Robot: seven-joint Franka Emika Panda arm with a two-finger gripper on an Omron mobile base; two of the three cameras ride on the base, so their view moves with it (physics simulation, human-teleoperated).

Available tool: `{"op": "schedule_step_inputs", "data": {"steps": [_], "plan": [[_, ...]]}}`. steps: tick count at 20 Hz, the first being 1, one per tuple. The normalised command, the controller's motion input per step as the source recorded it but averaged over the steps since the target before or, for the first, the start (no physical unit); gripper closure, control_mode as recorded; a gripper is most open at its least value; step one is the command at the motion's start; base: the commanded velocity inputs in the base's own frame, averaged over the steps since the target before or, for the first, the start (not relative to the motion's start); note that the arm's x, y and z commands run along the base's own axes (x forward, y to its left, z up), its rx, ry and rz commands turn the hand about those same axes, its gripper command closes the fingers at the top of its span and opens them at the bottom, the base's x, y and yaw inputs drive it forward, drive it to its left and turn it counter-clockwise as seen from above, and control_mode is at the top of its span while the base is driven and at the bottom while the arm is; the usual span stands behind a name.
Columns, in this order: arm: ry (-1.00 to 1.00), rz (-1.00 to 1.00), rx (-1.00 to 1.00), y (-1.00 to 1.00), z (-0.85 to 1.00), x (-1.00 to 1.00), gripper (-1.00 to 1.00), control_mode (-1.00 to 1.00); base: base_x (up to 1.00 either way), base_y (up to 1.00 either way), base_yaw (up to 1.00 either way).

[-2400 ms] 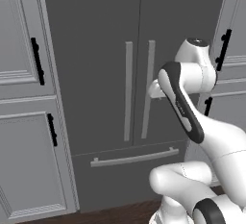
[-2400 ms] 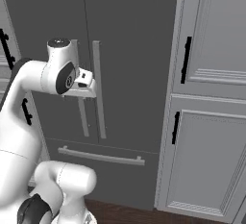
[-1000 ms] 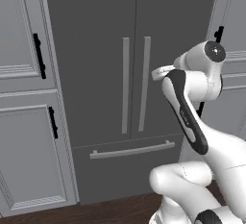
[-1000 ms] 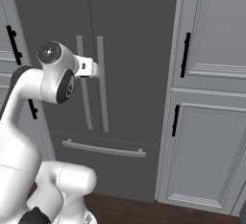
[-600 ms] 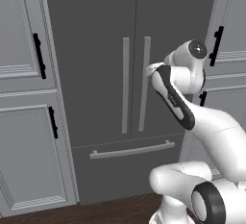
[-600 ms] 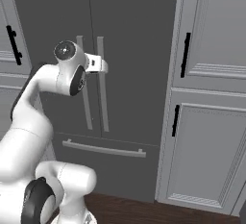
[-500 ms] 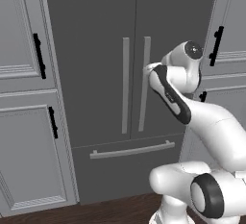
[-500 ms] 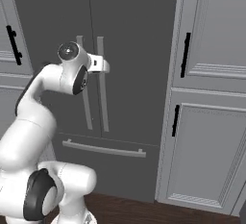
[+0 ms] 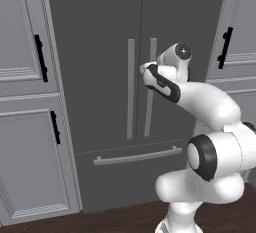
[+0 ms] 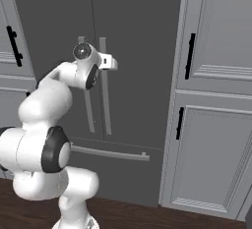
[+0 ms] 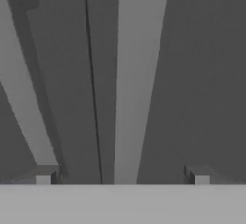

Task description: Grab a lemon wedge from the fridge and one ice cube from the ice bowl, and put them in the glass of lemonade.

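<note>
The dark grey fridge [image 9: 100, 52] [image 10: 138, 36] stands straight ahead with both doors shut, so the lemon wedge is hidden. My gripper [image 9: 144, 69] [image 10: 113, 64] [image 11: 121, 177] is open, held at the upper part of the right door's grey bar handle [image 9: 149, 107] [image 10: 105, 105] [image 11: 137, 74]. In the hand view that handle runs up between my two fingertips [image 11: 199, 176]; whether they touch it I cannot tell. The left door's handle [image 9: 130, 87] [image 11: 24, 98] lies just beyond the door seam. The ice cube, ice bowl and glass of lemonade are out of view.
Light grey panelled cabinets [image 9: 25, 127] [image 10: 216, 125] with black handles flank the fridge on both sides. The bottom drawer's horizontal bar [image 9: 135, 156] [image 10: 110, 153] sits below my arm. Dark wood floor [image 10: 147, 218] lies underneath.
My arm has reached forward and the hand has moved in from beside the right door handle to right at it. The jaws have stayed open. The fridge doors have not moved.
</note>
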Motion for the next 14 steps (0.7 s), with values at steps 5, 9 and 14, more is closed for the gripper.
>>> {"op": "schedule_step_inputs", "data": {"steps": [5, 9, 14], "plan": [[0.0, 0.0, 0.0, 0.0, -0.06, 0.8, -1.0, -1.0, 0.0, 0.0, 0.0], [0.0, 0.0, 0.0, 0.0, -0.1, 0.79, -1.0, -1.0, 0.0, 0.0, 0.0], [0.0, 0.0, 0.0, 0.0, -0.18, 0.76, -1.0, -1.0, 0.0, 0.0, 0.0]]}}
